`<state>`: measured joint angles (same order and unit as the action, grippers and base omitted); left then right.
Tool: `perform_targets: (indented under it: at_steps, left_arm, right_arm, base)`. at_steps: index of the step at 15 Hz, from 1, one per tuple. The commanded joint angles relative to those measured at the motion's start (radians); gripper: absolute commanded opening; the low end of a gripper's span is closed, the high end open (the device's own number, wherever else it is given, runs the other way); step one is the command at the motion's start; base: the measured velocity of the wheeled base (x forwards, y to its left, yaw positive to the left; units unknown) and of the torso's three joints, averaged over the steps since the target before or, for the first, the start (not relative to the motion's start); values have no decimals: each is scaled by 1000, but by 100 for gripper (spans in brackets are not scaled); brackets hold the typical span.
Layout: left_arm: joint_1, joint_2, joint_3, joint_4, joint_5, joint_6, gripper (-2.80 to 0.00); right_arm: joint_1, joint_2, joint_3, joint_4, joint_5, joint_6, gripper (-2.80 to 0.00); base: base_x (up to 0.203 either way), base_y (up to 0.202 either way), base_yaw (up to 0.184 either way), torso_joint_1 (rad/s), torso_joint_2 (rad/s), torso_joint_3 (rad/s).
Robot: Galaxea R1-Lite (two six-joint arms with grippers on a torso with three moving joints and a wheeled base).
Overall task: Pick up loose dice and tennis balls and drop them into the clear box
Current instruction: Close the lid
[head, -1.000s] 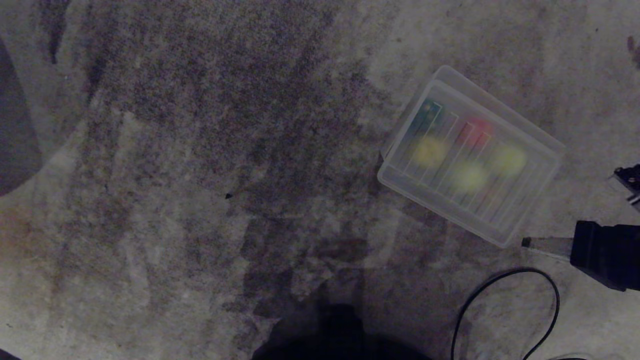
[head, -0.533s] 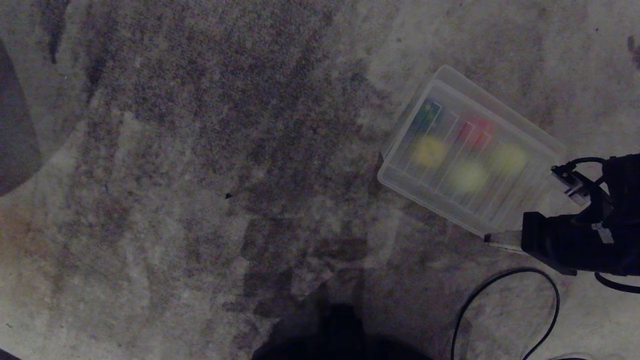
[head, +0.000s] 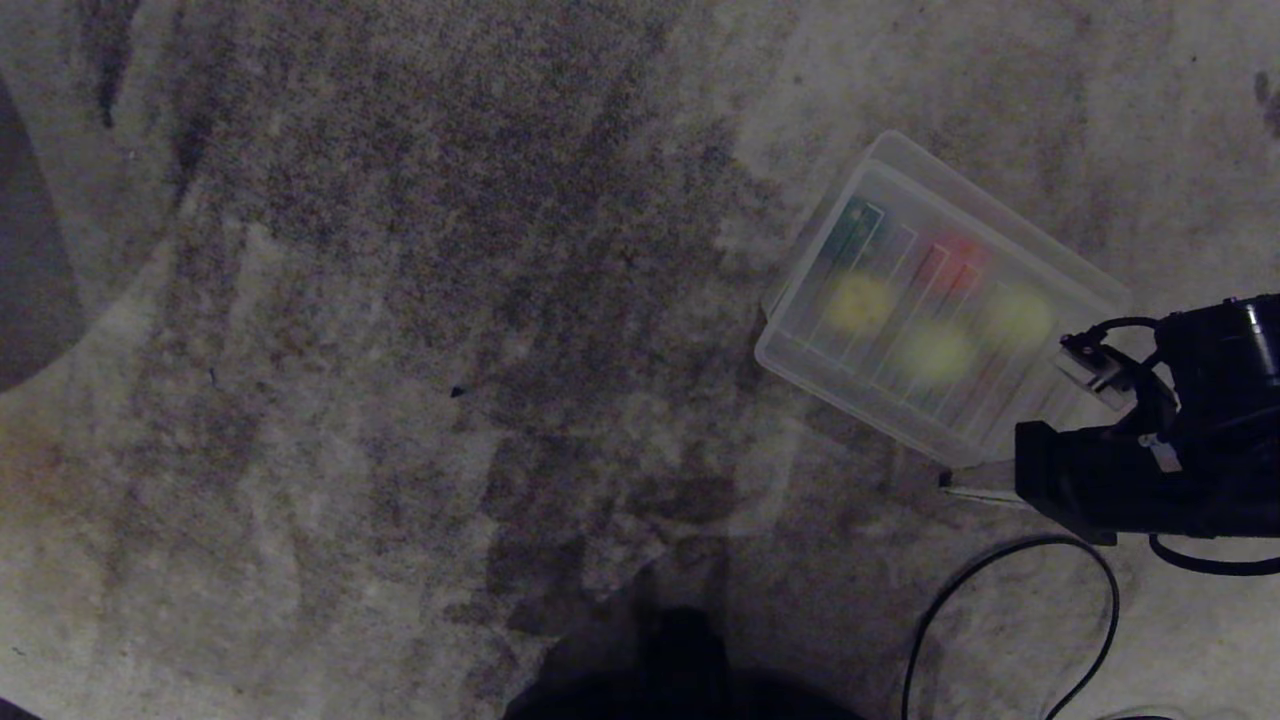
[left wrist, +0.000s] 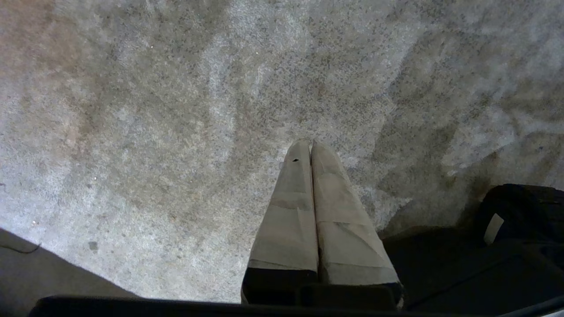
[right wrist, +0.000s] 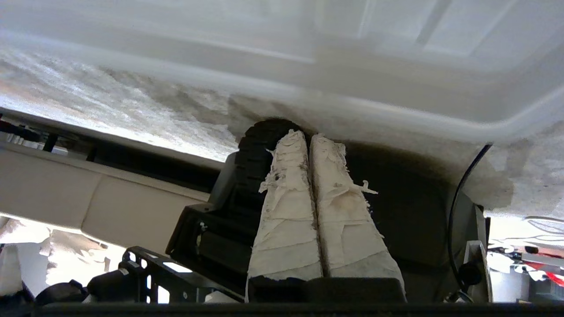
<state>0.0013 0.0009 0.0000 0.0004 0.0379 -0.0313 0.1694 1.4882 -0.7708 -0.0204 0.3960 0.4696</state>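
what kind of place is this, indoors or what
Probably an indoor room: worn, stained carpet covers the floor, a clear box of toys sits directly on it, and a black cable loops nearby.

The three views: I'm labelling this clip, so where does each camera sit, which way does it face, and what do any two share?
Head view: looks down at the carpet and clear box; right end effector enters beside the box.
Left wrist view: behind the shut left end effector, facing bare carpet.
Right wrist view: behind the shut right end effector, facing the box's wall.
Shared: head and right wrist views both show the clear box and black cable.
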Motion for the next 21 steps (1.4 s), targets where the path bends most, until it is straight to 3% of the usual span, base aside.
perform_targets:
  at_steps: [1, 8, 21]
  left_arm:
    - [0, 1, 2, 0, 0, -1, -280]
    - [0, 1, 2, 0, 0, -1, -280]
    - [0, 1, 2, 0, 0, -1, -280]
  right_arm:
    - [-5, 35, -10, 0, 0, 1, -280]
    - [-34, 42, -41, -6, -25, -9, -280]
    - [-54, 15, -36, 4, -49, -144, -280]
  base:
    - [0, 0, 0, 0, 0, 0]
    - [0, 0, 0, 0, 0, 0]
    - [0, 0, 0, 0, 0, 0]
